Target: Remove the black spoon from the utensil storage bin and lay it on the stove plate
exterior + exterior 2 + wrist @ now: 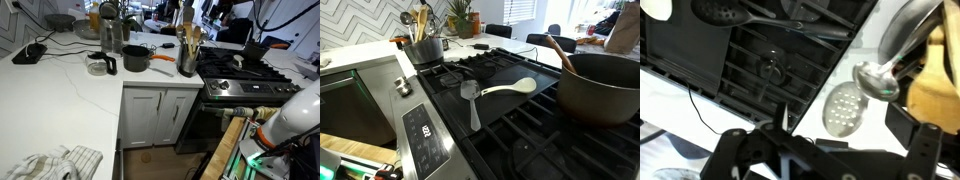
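The dark grey utensil storage bin (187, 63) stands on the white counter beside the stove and also shows in an exterior view (425, 48). Wooden spoons and dark utensils stick out of it; I cannot pick out the black spoon among them. The stove plate (535, 130) is black with cast-iron grates and shows in both exterior views (240, 76). In the wrist view my gripper (840, 125) is open and empty, above a pale perforated spoon head (845, 108) and a shiny metal ladle (880, 78). A dark perforated utensil head (722, 10) shows at the top edge.
A grey spatula (470, 98) and a white spoon (510, 88) lie on the grates. A large dark pot (600, 88) with a wooden spoon sits on a burner. A squat black pot (135, 58) and a glass jug (108, 42) stand on the counter. My gripper (292, 108) is high, above the utensil bin.
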`<action>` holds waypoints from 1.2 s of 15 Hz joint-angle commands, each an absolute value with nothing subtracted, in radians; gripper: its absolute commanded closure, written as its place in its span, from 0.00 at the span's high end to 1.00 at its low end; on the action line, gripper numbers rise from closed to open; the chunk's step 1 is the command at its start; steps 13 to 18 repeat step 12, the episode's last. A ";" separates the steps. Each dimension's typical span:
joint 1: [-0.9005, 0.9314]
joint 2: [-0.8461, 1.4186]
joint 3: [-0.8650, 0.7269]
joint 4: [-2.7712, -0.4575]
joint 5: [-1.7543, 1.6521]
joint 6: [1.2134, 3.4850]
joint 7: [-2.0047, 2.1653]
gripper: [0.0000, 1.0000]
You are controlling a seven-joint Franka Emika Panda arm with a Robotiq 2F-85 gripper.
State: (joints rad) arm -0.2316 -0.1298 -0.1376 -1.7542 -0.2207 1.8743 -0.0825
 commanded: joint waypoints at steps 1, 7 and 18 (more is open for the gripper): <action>-0.161 -0.261 -0.083 -1.869 -0.296 1.916 -0.009 1.00; -0.105 -0.316 -0.042 -1.839 -0.253 1.783 -0.010 1.00; -0.093 -0.383 -0.043 -1.872 -0.229 1.745 -0.027 1.00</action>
